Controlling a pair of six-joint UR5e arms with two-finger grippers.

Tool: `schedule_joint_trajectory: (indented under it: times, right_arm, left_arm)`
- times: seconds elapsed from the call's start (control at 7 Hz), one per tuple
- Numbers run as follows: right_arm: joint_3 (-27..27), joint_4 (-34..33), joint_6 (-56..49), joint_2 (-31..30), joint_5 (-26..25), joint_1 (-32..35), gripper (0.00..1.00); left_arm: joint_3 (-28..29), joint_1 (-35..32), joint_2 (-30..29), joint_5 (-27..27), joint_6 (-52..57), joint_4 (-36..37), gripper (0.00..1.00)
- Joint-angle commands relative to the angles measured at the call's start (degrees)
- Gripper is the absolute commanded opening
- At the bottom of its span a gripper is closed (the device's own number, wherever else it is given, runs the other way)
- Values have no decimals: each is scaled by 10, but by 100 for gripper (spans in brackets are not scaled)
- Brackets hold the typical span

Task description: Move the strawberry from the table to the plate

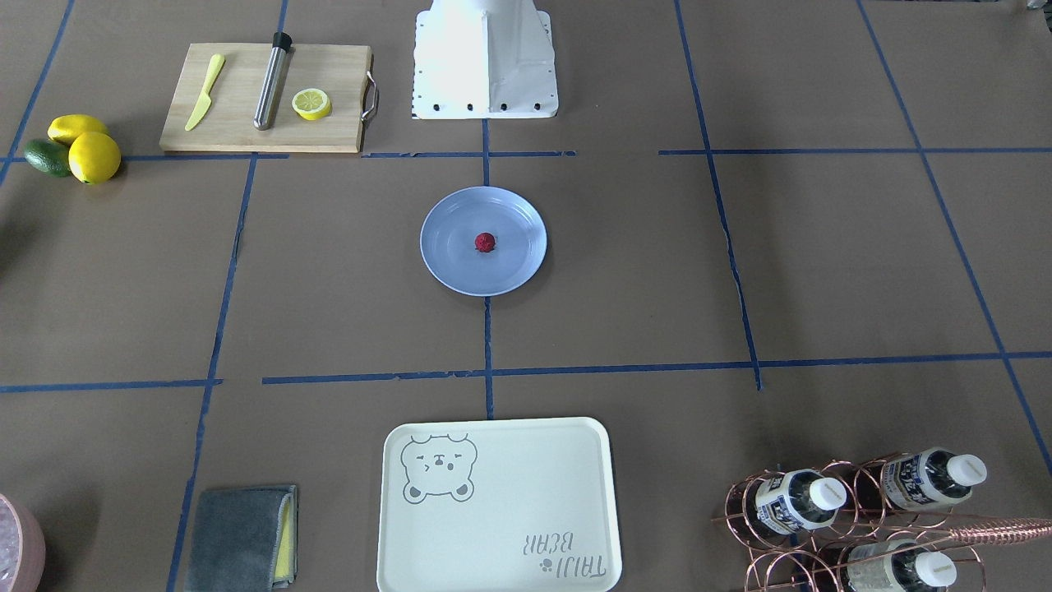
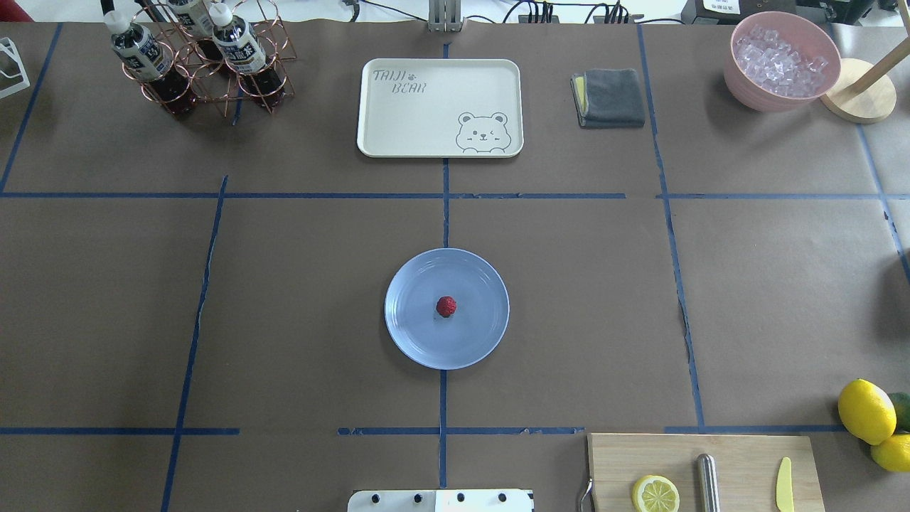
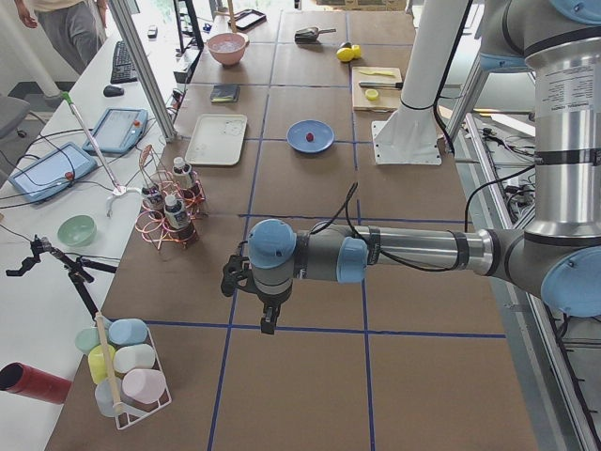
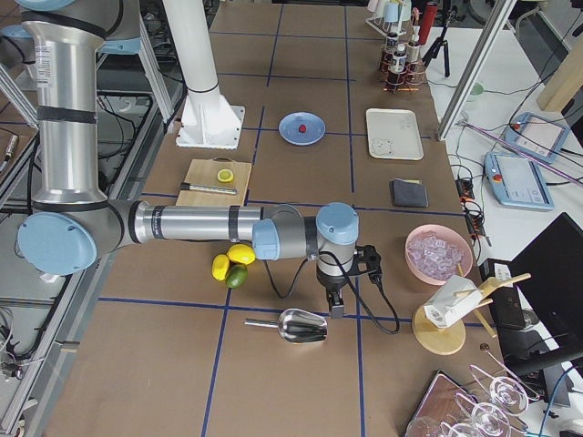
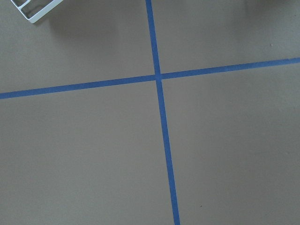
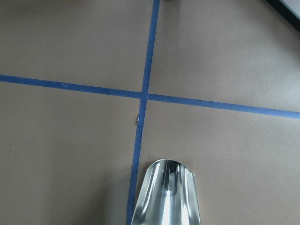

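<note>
The dark-red strawberry lies in the middle of the light-blue plate, which rests on the brown table at its centre. No gripper is near it. In the exterior left view my left gripper hangs over bare table far from the plate. In the exterior right view my right gripper hovers close to a metal scoop, also far from the plate. I cannot tell whether either gripper is open or shut.
A cream bear tray, a grey cloth, a pink bowl of ice and a copper bottle rack stand along the far edge. A cutting board with a lemon slice, and lemons, sit near right.
</note>
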Motion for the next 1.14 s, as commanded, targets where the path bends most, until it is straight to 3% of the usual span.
schedule_joint_trajectory:
  times: [0.0,1.0]
  right_arm:
    - [-1,1,0,-10,26,9,100]
    - [4,2,-4,-32,34,8,100]
  left_arm:
    - [0,0,0,0,0,0,100]
    - [0,0,0,-3,1,-1,100]
